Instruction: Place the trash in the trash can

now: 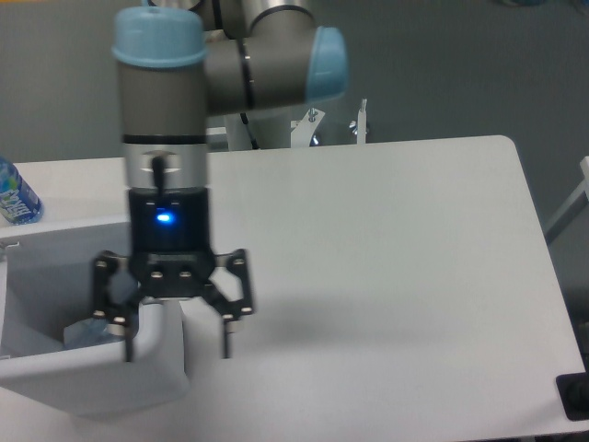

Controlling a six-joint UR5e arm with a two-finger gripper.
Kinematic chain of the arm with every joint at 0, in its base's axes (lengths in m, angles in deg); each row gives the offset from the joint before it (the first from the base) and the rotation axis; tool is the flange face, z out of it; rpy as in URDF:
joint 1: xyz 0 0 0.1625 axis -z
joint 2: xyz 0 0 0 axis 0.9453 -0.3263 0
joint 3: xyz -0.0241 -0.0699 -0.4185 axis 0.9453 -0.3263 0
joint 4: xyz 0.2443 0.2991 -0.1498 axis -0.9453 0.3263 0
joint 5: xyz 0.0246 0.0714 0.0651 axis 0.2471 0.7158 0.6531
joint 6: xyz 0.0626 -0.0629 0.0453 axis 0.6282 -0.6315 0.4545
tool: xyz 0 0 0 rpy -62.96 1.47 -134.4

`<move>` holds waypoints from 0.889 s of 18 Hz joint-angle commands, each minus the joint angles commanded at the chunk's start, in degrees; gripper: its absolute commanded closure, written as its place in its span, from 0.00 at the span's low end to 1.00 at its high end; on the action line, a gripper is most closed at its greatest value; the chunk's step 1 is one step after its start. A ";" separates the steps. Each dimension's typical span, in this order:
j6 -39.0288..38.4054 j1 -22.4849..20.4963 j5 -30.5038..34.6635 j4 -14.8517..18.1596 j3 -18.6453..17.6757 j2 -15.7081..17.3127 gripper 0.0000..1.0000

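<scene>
Gripper (175, 333) is spread wide and empty, tilted well off straight down over the right wall of the trash can (101, 378). One fingertip sits over the inside of the can, the other over the bare table (386, 276) just right of the can. Blue light on the wrist is lit.

Trash can sits at the table's front left corner, partly cut off by the left edge of the view. Inside it, low against the right wall, a bluish clear lump is visible: the bottle (87, 331). It's mostly hidden by the gripper finger, so can't make out the cap. The white pouch can't be picked out inside the can.

A labelled bottle (14, 195) stands behind the can, at the table's far left edge, well apart from the gripper.
</scene>
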State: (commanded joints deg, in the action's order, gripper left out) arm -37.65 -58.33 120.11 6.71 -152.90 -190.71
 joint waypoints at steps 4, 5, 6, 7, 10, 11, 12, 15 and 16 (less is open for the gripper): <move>6.33 -1.85 8.15 0.26 -1.31 0.09 0.00; 7.56 -2.46 10.18 0.27 -2.36 0.35 0.00; 9.40 -2.73 11.85 0.27 -3.07 0.53 0.00; 11.77 -2.82 13.35 0.44 -3.69 0.70 0.00; 18.62 -2.91 18.88 3.15 -5.18 1.05 0.00; 21.61 -2.91 20.03 4.12 -5.53 1.32 0.00; 24.42 -2.91 20.56 5.09 -5.62 1.58 0.00; 29.53 -4.57 20.66 10.70 -5.63 3.24 0.00; 31.37 -5.19 20.48 13.25 -5.63 4.38 0.00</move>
State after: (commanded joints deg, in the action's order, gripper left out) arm -6.28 -63.51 140.59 19.96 -158.52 -186.33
